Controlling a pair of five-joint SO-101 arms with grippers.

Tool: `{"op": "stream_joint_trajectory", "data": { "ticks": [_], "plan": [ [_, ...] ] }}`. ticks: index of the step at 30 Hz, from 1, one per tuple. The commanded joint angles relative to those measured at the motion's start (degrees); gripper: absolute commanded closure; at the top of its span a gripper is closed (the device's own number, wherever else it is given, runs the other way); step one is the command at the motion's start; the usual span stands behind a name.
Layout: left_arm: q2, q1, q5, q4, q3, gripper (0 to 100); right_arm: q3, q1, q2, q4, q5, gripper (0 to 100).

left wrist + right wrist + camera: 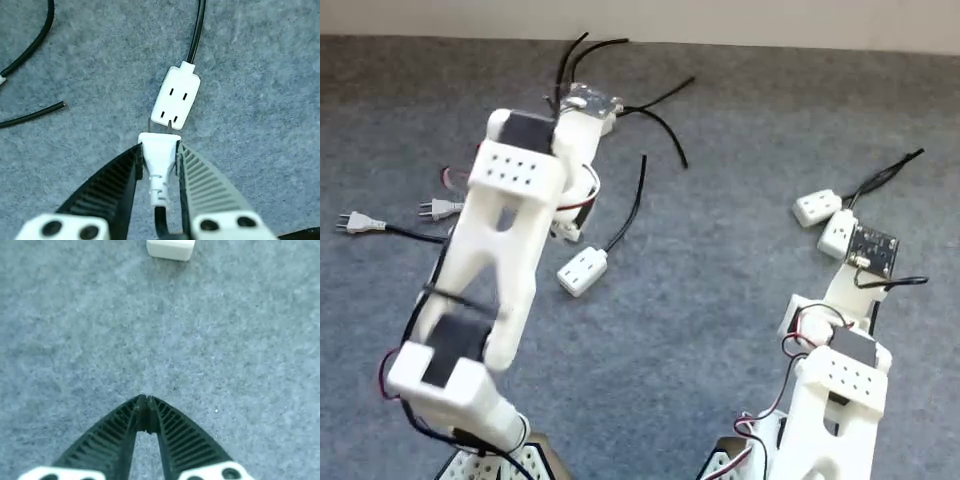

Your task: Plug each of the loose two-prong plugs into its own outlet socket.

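My left gripper is shut on a white two-prong plug, its black cord trailing back between the fingers. The plug's prongs are still above the near end of a white outlet socket lying on the grey carpet, slots facing up. That socket sits beside the left arm in the high view. Two loose white plugs lie at the far left. My right gripper is shut on nothing, low over bare carpet, with a white socket block ahead of it.
Two more white sockets lie at the right by the right arm. Loose black cords curl at the back of the carpet, and cord ends lie near the left gripper. The carpet's middle is open.
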Motion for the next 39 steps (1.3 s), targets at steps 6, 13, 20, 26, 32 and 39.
{"op": "stream_joint_trajectory", "data": {
  "ticks": [6,13,20,26,32,39],
  "plan": [
    [7.43,5.76,-8.88,0.97,-0.57,99,0.66,0.66,-0.66,-3.3,-0.7,99.1],
    [8.4,1.54,-12.75,0.88,0.66,99,0.66,0.66,-0.66,-3.3,-0.7,99.1],
    [8.48,0.92,-13.45,0.88,2.07,99,0.66,0.66,-0.66,-3.3,-0.62,99.1],
    [8.48,1.89,-15.21,0.88,4.0,99,0.66,0.66,-0.66,-3.3,-0.62,99.1],
    [8.57,1.8,-15.47,0.88,4.09,99,0.66,0.66,-0.66,-3.3,-0.62,99.1],
    [15.25,1.8,-15.47,0.0,1.98,99,0.66,0.66,-0.66,-3.3,-0.62,99.1]
  ]
}}
